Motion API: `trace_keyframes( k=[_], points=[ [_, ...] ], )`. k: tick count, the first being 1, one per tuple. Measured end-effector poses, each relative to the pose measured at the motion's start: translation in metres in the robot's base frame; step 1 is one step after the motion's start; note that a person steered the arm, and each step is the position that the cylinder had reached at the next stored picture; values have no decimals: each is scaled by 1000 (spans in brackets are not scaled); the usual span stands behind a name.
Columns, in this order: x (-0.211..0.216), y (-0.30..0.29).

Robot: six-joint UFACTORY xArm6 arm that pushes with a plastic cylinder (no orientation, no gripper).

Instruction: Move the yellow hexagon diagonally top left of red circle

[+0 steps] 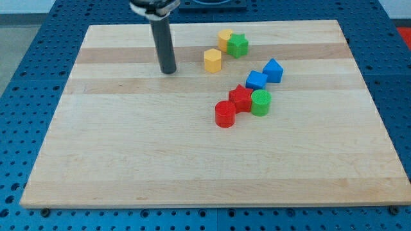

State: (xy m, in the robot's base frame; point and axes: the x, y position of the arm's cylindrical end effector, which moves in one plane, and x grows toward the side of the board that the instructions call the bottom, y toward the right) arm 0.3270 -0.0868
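Observation:
The yellow hexagon [212,60] stands in the upper middle of the wooden board [128,160]. The red circle [225,114] lies below it and slightly to the right, near the board's centre, touching a red star [241,97]. My tip [168,71] rests on the board to the left of the yellow hexagon, about a block's width away from it and at nearly the same height in the view. It touches no block.
A second yellow block [224,39] touches a green star [238,45] near the top edge. Two blue blocks [257,80] [273,70] sit right of centre. A green circle [261,102] touches the red star's right side. Blue pegboard surrounds the board.

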Motion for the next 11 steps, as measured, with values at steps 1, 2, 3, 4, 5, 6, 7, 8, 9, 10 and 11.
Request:
trace_keyframes(
  k=[1, 2, 3, 4, 5, 6, 7, 8, 9, 10, 11],
  points=[
    [-38, 24],
    [-53, 63],
    [-56, 87],
    [-54, 95],
    [-40, 95],
    [-24, 95],
    [-10, 95],
    [3, 93],
    [17, 86],
    [30, 70],
    [50, 55]
  ],
)
